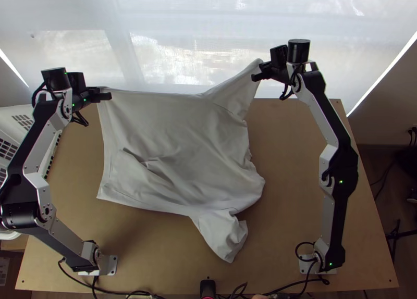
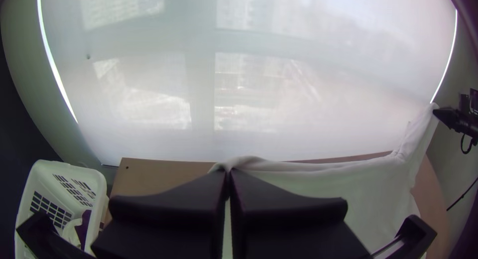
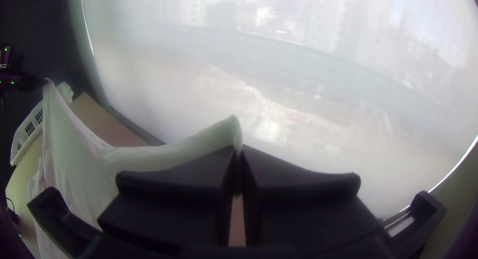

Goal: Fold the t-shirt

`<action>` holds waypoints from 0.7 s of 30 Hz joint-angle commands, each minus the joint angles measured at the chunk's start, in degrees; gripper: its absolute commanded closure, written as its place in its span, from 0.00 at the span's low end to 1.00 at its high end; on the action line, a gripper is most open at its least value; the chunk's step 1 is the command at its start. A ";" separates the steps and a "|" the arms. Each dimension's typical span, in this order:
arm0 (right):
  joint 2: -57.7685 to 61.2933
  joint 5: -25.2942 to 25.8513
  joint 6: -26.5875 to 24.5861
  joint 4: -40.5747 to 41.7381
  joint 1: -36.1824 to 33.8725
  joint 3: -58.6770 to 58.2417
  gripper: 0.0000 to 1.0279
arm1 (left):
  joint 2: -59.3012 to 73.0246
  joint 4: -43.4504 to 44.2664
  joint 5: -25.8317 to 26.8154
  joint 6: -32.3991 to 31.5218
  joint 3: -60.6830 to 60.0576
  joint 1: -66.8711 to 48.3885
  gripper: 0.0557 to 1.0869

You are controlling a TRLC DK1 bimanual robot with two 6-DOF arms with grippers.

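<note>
Two ends of a white t-shirt (image 1: 172,127) are held up at the far side of a wooden table (image 1: 292,195): the hem's far corner is pinched between the closed fingers of the left gripper (image 1: 106,95), and the tip of the far sleeve is gripped by the right gripper (image 1: 256,76), likewise closed. The far side is stretched between them, while the rest is spread across the table in soft wrinkles, the near sleeve crumpled.
</note>
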 commanded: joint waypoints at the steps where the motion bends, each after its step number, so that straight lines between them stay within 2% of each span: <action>1: -1.43 6.81 -2.34 7.75 3.14 -1.43 0.97 | -4.33 8.24 -3.35 -0.96 -5.06 0.82 0.97; 4: -2.66 10.59 -4.97 10.47 4.45 -3.36 0.97 | -4.95 11.75 -4.41 -1.75 -6.29 1.35 0.97; 9: -7.93 12.97 -9.98 22.43 6.21 -14.17 0.97 | -4.95 15.00 -4.93 -2.37 -7.35 0.91 0.97; 13: -11.27 14.46 -11.13 28.14 6.74 -18.92 0.97 | -5.12 17.64 -5.46 -2.46 -8.67 0.21 0.97; 21: -16.98 15.34 -11.04 28.32 6.65 -21.20 0.97 | -9.26 15.71 -5.55 -3.51 -8.84 -0.85 0.97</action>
